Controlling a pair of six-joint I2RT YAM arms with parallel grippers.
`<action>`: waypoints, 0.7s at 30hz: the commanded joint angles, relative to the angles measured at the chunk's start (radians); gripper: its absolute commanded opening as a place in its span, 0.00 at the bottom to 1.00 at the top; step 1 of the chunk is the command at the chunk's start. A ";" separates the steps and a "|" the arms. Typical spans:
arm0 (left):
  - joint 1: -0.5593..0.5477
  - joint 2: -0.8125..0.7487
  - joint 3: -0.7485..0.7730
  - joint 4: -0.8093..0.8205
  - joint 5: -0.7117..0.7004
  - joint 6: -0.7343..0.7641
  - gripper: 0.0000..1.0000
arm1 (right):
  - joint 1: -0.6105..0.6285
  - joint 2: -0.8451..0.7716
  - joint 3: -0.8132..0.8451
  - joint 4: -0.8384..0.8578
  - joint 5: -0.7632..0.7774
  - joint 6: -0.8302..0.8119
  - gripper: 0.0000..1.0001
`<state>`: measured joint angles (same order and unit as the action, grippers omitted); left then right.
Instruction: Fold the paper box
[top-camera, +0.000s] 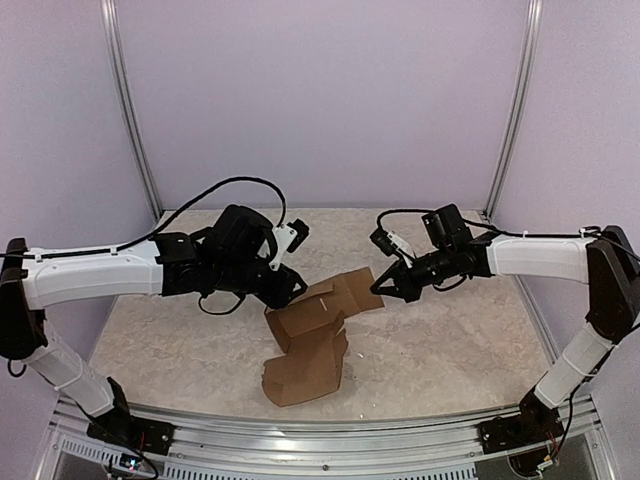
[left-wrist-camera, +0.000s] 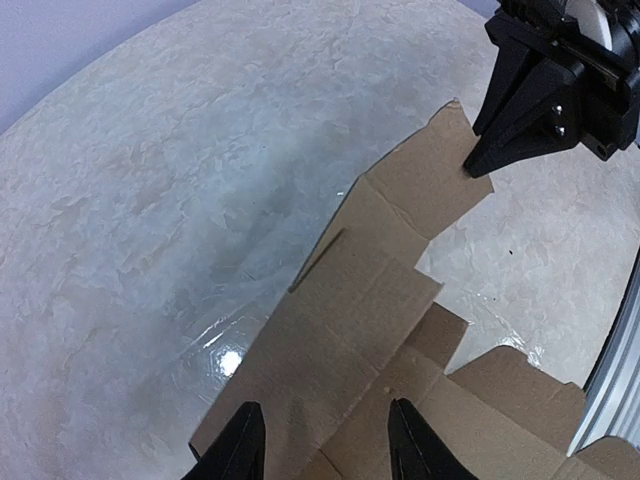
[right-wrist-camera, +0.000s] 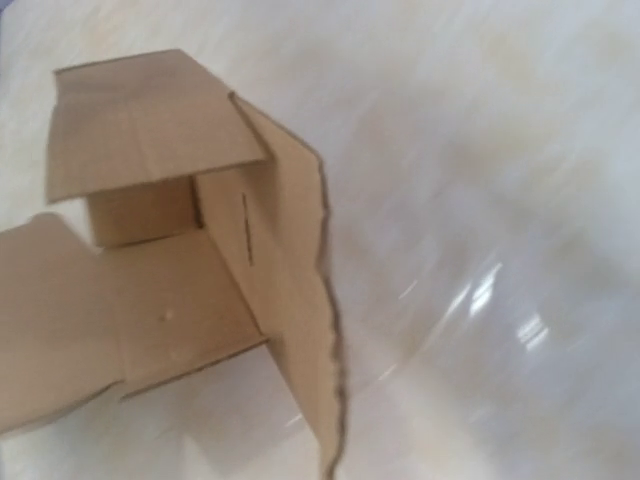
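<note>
The paper box (top-camera: 310, 345) is a brown cardboard sheet, partly folded, lying in the middle of the table. One panel stands up over a small pocket (right-wrist-camera: 140, 210). My left gripper (top-camera: 290, 285) hovers over the sheet's left part (left-wrist-camera: 350, 300). It is open, and its two black fingertips (left-wrist-camera: 237, 445) straddle a panel without touching it. My right gripper (top-camera: 383, 288) is shut on the corner of the far right flap (left-wrist-camera: 440, 170). In the left wrist view its black tip (left-wrist-camera: 468, 165) pinches that corner. The right wrist view shows the flap's edge (right-wrist-camera: 335, 400) running down to the jaws, whose fingers are out of frame.
The marble-patterned table top (top-camera: 450, 350) is bordered by a metal rail (top-camera: 330, 435) at the near edge. Upright frame posts (top-camera: 130, 110) and pale walls enclose the back and sides. A black cable (top-camera: 230, 185) arcs over the left arm.
</note>
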<state>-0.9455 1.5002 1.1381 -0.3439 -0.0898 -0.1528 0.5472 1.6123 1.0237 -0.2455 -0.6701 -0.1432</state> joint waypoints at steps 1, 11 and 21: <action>-0.011 -0.052 0.020 0.005 0.023 0.009 0.43 | 0.007 -0.058 -0.100 0.345 0.124 -0.006 0.00; -0.048 -0.114 -0.127 0.032 -0.205 -0.073 0.45 | 0.007 -0.075 -0.224 0.573 0.225 -0.086 0.01; -0.055 -0.179 -0.399 0.322 -0.283 -0.091 0.44 | 0.007 -0.100 -0.197 0.375 0.199 -0.149 0.37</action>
<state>-1.0092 1.3197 0.7547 -0.1642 -0.3260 -0.2420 0.5476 1.5352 0.8089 0.2333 -0.4671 -0.2546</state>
